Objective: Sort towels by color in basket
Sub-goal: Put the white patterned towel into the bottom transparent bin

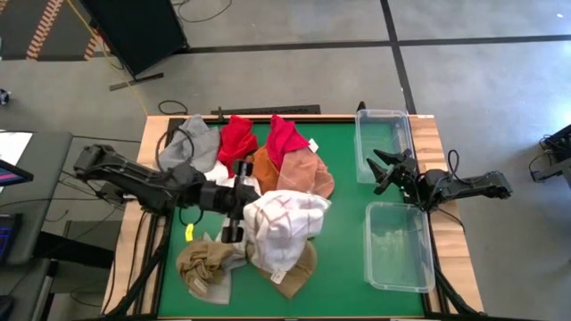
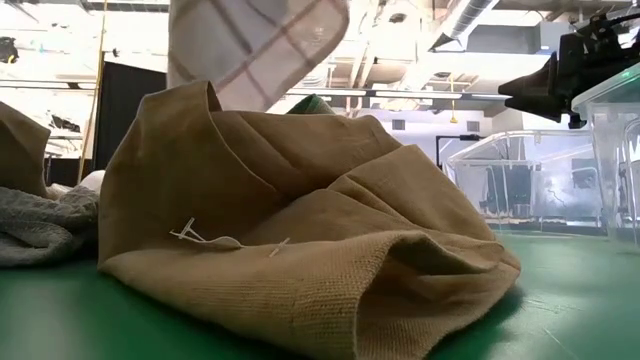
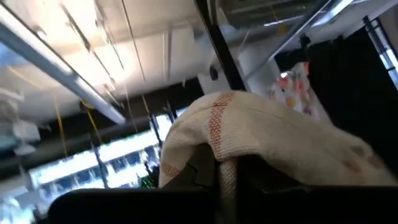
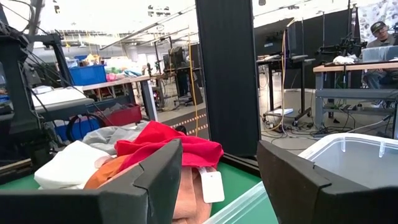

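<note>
We cannot see the left gripper's (image 1: 239, 207) fingertips from above: the white checked towel (image 1: 284, 225) it has lifted drapes over them. Its wrist view shows that same cloth (image 3: 261, 134), with its red stitched lines, bunched over the dark fingers, which are closed tight on it. In the low view only the towel's hanging lower edge (image 2: 255, 45) shows, cut off by the top of the picture.

A tan-brown towel (image 2: 300, 240) fills most of the low view and hides nearly all of the table behind it; a grey cloth (image 2: 40, 225) peeks in beside it.

The rest of the pile lies on the green table (image 1: 348, 236): a grey towel (image 1: 194, 143) at the far left, two red ones (image 1: 236, 138) (image 1: 284, 138) beside it, an orange one (image 1: 264, 169), a pink one (image 1: 308, 174), and tan-brown ones (image 1: 205, 266) at the near edge. We cannot count those buried underneath.

Two clear plastic bins sit on the right side of the table, one at the far edge (image 1: 384, 143) and one nearer (image 1: 399, 245). We see no towels in either.

The right gripper (image 1: 385, 171) hovers between the two bins, its jaws partly open and holding nothing. Its wrist view looks past those fingers (image 4: 155, 180) at the red towel (image 4: 168, 149) with its white tag (image 4: 211, 185).
</note>
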